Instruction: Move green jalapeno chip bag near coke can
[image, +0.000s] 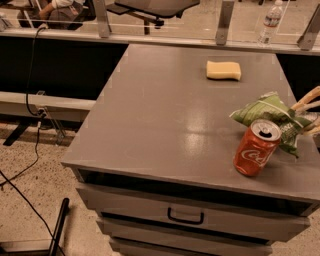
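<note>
Only part of the robot in shot is the tool (302, 119), at 3 o'clock against the frame edge, over the right side of the bench (165, 115). The fingers (309, 96) are slim and smooth, tan to cream, narrowing toward the tips. The upper one reads warmer, orange-tan along its top edge, with a paler cream strip just under it. The lower one shows only as a short pale stub, about 5 o'clock from the upper. The tips are sunk into the green jalapeno chip bag (270, 112), opening to release it. Wrist, arm and base are cut off by the frame edge.
</note>
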